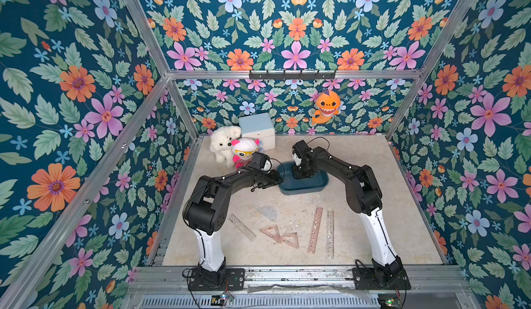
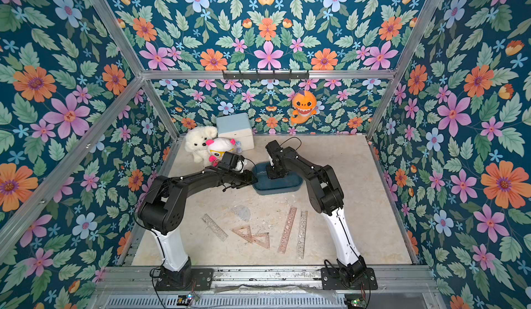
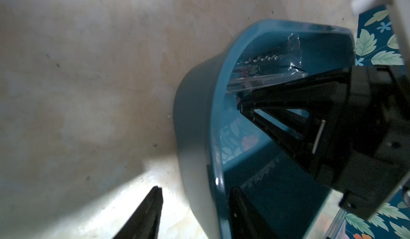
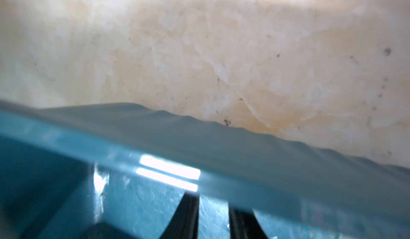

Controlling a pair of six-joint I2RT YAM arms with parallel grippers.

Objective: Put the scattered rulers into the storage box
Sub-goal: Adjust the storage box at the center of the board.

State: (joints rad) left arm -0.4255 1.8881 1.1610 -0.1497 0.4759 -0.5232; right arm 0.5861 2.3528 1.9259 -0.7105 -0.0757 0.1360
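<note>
The storage box (image 1: 304, 190) is a shallow teal plastic tub with rounded corners and a glossy, scuffed inside. It stands towards the rear of the mottled beige tabletop (image 1: 402, 221), between the two arms. Six rulers lie flat nearer the arm bases, well apart from the box. They are a clear straight strip (image 1: 242, 227), a half-round protractor (image 1: 268, 212) and a pinkish triangle (image 1: 271, 231). A second triangle (image 1: 290, 240) meets the first at one corner, and a pinkish stencil strip (image 1: 315, 230) has a clear long strip (image 1: 330, 234) just beside it. All are thin and transparent, and their printed marks are too small to read from above. In both top views the wrists hide the fingertips, so only the wrist views show them. The left wrist view shows the left pincer (image 3: 196, 189) with fingers apart, one outside and one inside the box's end wall. Bare tabletop shows between the outer finger and the wall, and the pincer is clamped on nothing. Only that view shows a seventh ruler (image 3: 266, 71), clear, inside the box and tilted against its inner wall beside the right arm's black finger. Whether the two touch cannot be told. The blurred right wrist view shows the right pincer (image 4: 213, 202) low inside the box, its fingers a narrow gap apart with teal floor between them. Nothing is seen held there, and the finger bases are cut off at the frame edge.
</note>
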